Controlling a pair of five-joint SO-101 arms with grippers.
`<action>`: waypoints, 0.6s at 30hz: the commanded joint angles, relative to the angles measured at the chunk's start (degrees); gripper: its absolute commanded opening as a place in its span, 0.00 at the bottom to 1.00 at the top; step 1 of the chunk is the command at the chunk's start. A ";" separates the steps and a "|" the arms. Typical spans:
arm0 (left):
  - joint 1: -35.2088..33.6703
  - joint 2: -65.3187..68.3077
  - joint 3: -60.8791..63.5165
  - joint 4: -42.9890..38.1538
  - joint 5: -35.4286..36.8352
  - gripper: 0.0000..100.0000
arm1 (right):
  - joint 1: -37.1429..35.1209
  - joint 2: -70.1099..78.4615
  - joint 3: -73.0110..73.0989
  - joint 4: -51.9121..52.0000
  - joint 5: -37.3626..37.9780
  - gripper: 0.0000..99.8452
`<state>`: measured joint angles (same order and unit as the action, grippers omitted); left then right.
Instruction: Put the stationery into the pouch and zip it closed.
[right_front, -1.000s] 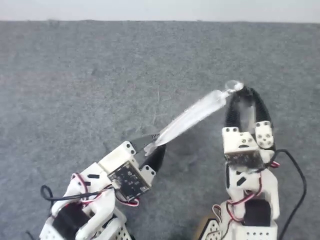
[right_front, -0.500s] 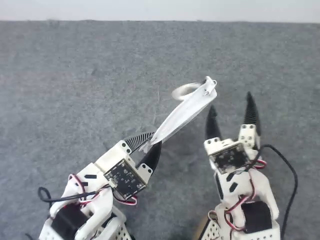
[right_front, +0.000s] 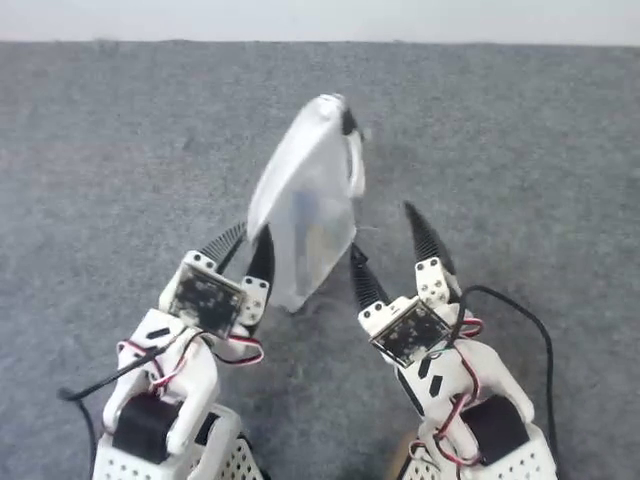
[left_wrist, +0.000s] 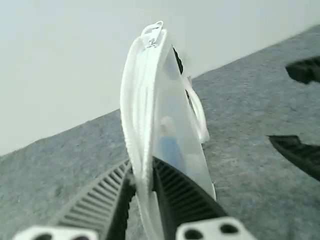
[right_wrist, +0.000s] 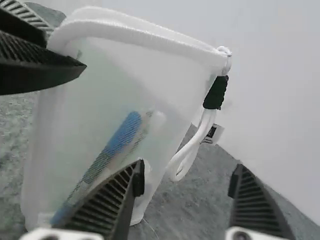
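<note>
A translucent white pouch (right_front: 305, 215) is held up above the grey mat, its zip edge clamped in my left gripper (right_front: 245, 247), which is shut on it. In the left wrist view the zip edge (left_wrist: 142, 100) runs up from between the fingers of the left gripper (left_wrist: 143, 168). A blue pen (right_wrist: 120, 135) and other stationery show through the pouch wall (right_wrist: 90, 100). A white loop strap (right_wrist: 192, 147) hangs from the pouch's black tab. My right gripper (right_front: 382, 232) stands open just right of the pouch, holding nothing, and it appears again as my right gripper (right_wrist: 187, 170) in its own view.
Grey felt mat (right_front: 520, 130) covers the table up to a white wall at the back. Red and black cables (right_front: 520, 310) trail from both arm bases at the front edge. A small brown object (right_front: 405, 460) sits by the right base.
The right gripper let go of the pouch's far end, opened and drew back leftward. The left arm swung left, and the pouch turned from stretched flat to standing broadside.
</note>
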<state>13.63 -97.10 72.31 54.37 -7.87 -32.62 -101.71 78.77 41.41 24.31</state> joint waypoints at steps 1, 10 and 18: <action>-3.43 -1.14 -0.66 -2.20 2.99 0.06 | -0.84 -0.40 -0.44 -0.48 -2.46 0.16; -8.53 -1.14 -0.66 -2.29 7.56 0.10 | -0.75 -0.31 1.49 -2.68 -2.90 0.13; -10.73 -1.14 -0.75 -2.37 10.29 0.11 | -0.57 -0.31 4.13 -6.64 -2.90 0.13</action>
<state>3.87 -97.10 72.31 54.37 0.92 -32.97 -101.63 83.43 36.40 22.02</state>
